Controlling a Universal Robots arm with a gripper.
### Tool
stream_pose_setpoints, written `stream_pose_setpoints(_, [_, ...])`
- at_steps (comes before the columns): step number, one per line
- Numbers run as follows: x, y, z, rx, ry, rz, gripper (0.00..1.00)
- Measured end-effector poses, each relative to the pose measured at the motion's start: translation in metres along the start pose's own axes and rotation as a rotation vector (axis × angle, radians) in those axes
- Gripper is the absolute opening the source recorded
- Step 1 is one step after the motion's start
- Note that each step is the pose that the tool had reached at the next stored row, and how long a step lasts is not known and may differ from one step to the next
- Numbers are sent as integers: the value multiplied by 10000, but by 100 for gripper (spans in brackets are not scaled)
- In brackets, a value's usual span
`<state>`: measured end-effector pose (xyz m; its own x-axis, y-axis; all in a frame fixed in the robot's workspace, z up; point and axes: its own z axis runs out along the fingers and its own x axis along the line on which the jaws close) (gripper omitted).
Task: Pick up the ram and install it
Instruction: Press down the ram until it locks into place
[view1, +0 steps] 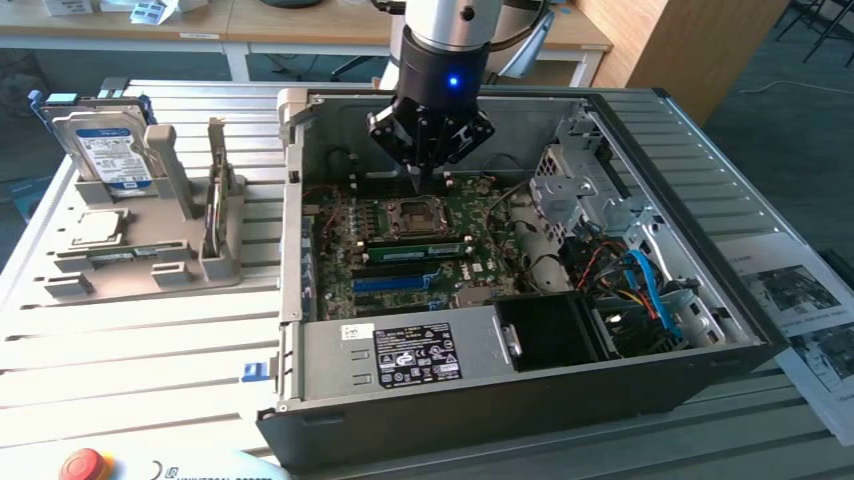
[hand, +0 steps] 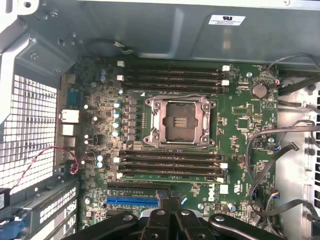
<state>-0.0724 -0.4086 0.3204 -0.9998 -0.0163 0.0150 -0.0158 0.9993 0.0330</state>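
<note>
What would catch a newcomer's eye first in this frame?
The open computer case fills the middle of the exterior view, its green motherboard laid bare. The arm's claw hangs shut just over the empty CPU socket, with a green ram stick seated beside that socket. On the exterior view's left, a grey fixture holds a hard drive upright.

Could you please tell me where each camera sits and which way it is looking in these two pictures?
Exterior view: off the arm, above the table, looking down into the open computer case; the arm and its shut claw hang over the motherboard.
Wrist view: on the wrist, facing straight down at the motherboard; the claw shows.
Shared: the empty CPU socket.
</note>
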Motion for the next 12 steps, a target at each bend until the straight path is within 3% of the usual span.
stream_pose_setpoints(3, [0, 0, 0, -3, 82, 2, 10])
stream_pose_setpoints(12, [-14, 0, 1, -5, 83, -1, 10])
